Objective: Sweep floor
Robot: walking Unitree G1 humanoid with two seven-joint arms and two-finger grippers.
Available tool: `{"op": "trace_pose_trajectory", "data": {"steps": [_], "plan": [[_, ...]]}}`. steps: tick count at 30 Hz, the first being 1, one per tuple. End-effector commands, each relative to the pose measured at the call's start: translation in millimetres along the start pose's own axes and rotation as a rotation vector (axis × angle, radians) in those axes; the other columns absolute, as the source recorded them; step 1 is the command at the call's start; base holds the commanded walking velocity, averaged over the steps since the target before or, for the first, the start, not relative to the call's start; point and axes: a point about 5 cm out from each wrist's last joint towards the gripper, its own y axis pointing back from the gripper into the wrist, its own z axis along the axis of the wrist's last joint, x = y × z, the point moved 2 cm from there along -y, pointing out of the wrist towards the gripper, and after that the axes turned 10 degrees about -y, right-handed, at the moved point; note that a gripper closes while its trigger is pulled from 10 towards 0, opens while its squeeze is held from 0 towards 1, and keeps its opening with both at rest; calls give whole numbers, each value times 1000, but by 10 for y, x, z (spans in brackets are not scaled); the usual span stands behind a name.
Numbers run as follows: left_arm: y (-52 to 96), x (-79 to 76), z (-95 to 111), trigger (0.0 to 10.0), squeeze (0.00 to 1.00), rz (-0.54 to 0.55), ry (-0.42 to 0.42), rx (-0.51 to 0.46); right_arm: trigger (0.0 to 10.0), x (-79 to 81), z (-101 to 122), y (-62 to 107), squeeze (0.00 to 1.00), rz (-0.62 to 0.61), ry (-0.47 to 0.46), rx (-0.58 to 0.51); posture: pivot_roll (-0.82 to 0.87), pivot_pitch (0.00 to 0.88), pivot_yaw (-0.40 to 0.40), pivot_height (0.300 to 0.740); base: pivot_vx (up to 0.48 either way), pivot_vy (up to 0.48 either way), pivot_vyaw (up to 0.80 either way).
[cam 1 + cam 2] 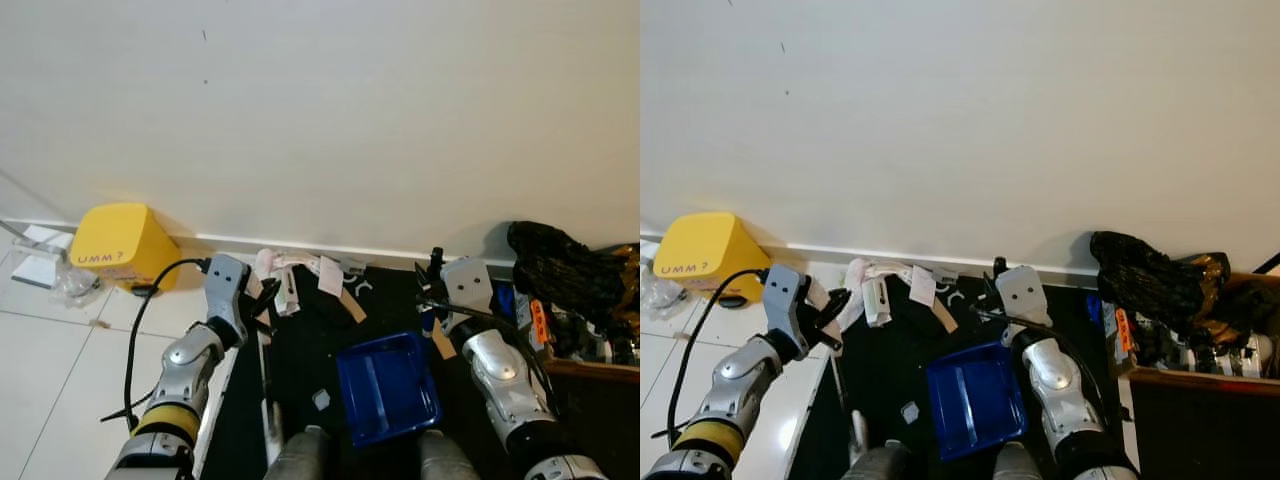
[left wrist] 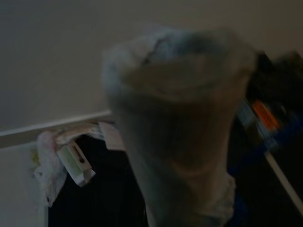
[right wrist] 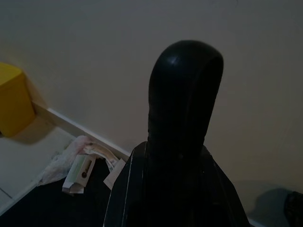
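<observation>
Left gripper (image 1: 262,298) clamped on broom handle (image 1: 266,375), right gripper (image 1: 432,296) on blue dustpan (image 1: 388,388) handle; best to drag far paper litter (image 1: 300,275) nearer.

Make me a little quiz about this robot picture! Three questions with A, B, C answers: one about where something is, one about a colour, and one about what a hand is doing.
1. Where does the pile of paper scraps lie?
A. against the wall's baseboard
B. inside the dustpan
C. on top of the yellow box

2. What colour is the dustpan?
A. red
B. blue
C. green

3. What is the right gripper doing?
A. hanging idle by the robot's side
B. picking up the yellow box
C. holding the dustpan by its handle

Answers:
1 A, the scraps sit along the white baseboard, at the far edge of the dark mat.
2 B, the tray is plainly blue.
3 C, the gripper sits beyond the dustpan's far end, and the right wrist view shows a black handle rising from its grip.
</observation>
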Motion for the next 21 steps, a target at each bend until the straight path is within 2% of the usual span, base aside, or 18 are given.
{"op": "trace_pose_trajectory", "data": {"steps": [1, 6, 8, 9, 11, 13, 15, 21], "plan": [[-3, -11, 1, 10000, 0, 24, 36, -28, 10000, -41, -54, 70, 0, -16, 14, 19, 67, 272, 86, 740, 0, 0, 0], [-74, -10, 123, 10000, 0, 44, 77, -91, 10000, -59, -23, 56, 0, -26, 7, 6, 66, 291, 89, 740, 0, 0, 0], [-164, -15, 238, 10000, 0, 70, 146, -150, 10000, -72, 4, 29, 0, -37, -15, -1, 61, 287, 86, 740, 0, 0, 0], [-164, -15, 238, 10000, 0, 70, 146, -150, 10000, -72, 4, 29, 0, -37, -15, -1, 61, 287, 86, 740, 0, 0, 0], [-224, -39, 282, 10000, 0, 87, 210, -181, 10000, -69, 17, 13, 0, -34, -20, -3, 51, 280, 80, 740, 0, 0, 0], [-261, -88, 258, 10000, 0, 88, 296, -189, 10000, -58, 25, 6, 0, -24, -16, -4, 46, 272, 77, 740, 0, 0, 0], [-267, -125, 227, 10000, 0, 79, 340, -188, 10000, -58, 30, 4, 0, -21, -14, -5, 45, 268, 75, 740, 0, 0, 0], [-216, -109, 183, 10000, 0, 84, 372, -184, 10000, -78, 54, -10, 0, -22, -12, -10, 40, 260, 74, 740, 0, 0, 0]]}}
